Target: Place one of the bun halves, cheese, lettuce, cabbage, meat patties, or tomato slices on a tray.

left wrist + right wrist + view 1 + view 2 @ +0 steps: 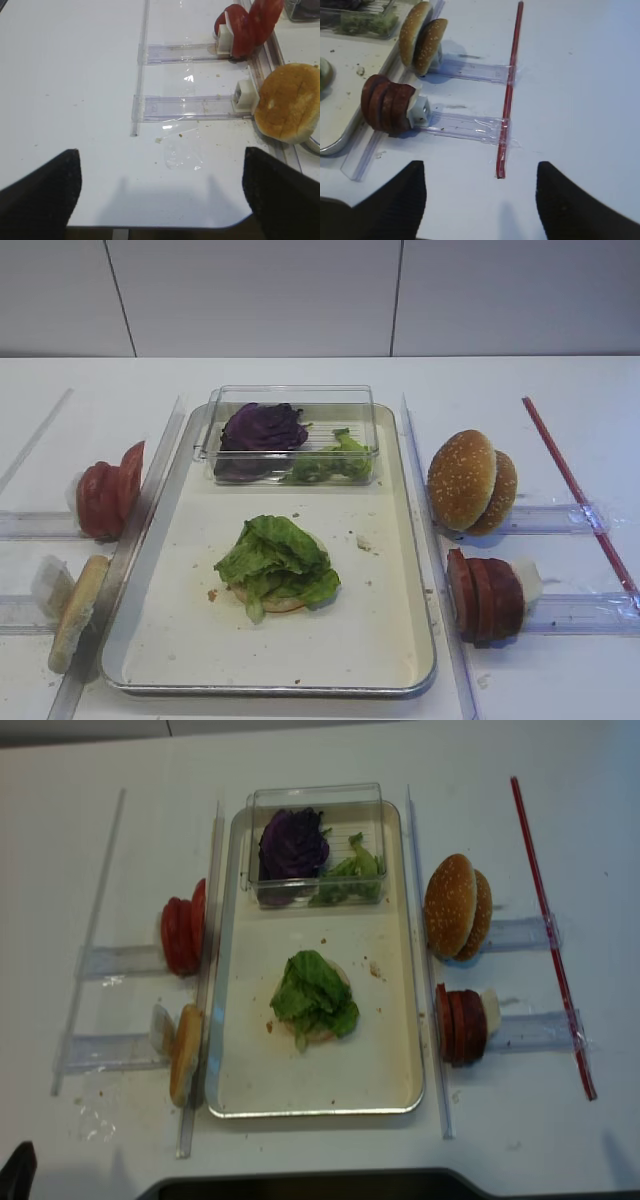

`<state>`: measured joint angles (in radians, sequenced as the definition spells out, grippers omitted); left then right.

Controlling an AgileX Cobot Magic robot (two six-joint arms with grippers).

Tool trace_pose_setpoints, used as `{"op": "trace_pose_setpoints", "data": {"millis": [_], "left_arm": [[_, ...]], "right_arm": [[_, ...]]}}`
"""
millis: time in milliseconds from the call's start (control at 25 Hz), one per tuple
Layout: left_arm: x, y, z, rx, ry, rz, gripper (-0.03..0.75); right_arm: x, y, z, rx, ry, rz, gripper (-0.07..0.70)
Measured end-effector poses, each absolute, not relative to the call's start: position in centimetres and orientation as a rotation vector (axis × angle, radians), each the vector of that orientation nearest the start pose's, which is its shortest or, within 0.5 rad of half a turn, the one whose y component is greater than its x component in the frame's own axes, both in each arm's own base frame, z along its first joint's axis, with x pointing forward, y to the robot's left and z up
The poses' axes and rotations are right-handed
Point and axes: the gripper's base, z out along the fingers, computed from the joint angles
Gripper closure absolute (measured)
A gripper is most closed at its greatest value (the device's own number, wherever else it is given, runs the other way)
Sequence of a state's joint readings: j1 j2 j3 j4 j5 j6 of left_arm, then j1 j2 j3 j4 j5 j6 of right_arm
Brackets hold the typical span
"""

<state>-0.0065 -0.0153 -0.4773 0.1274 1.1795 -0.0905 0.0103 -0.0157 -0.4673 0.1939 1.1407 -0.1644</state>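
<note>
White tabletop carries the large shallow metal tray (pixel 415 640), where bright green crinkled lettuce (pixel 277 558) already sits on a pale bun half (pixel 281 601). Judging by that stack, a patty seems due next. Dark red-brown meat patties (pixel 386 103) stand on edge in a clear rack at the tray's four o'clock, their stack running left-right. From the right gripper (pixel 480 197), jaws apart and empty, they lie at ten o'clock, nearer than to the left gripper (pixel 160 192), also spread wide and empty.
</note>
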Motion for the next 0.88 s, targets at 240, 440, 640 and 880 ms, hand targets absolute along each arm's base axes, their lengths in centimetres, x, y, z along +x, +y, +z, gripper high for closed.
{"op": "trace_pose_setpoints", "data": {"millis": [240, 440, 640, 880], "left_arm": [[-1.05, 1.08, 26.22, -0.106, 2.162, 0.1, 0.116], [-1.05, 1.08, 26.22, -0.106, 2.162, 0.1, 0.116], [-1.05, 1.08, 26.22, -0.106, 2.162, 0.1, 0.116], [-1.05, 1.08, 26.22, -0.106, 2.162, 0.1, 0.116]], "right_arm": [[-0.75, 0.96, 26.21, -0.088, 2.136, 0.111, 0.141], [-0.75, 0.94, 26.21, -0.079, 2.137, 0.114, 0.141], [-0.73, 0.93, 26.16, -0.079, 2.138, 0.112, 0.141], [-0.73, 0.93, 26.16, -0.079, 2.138, 0.112, 0.141]]}}
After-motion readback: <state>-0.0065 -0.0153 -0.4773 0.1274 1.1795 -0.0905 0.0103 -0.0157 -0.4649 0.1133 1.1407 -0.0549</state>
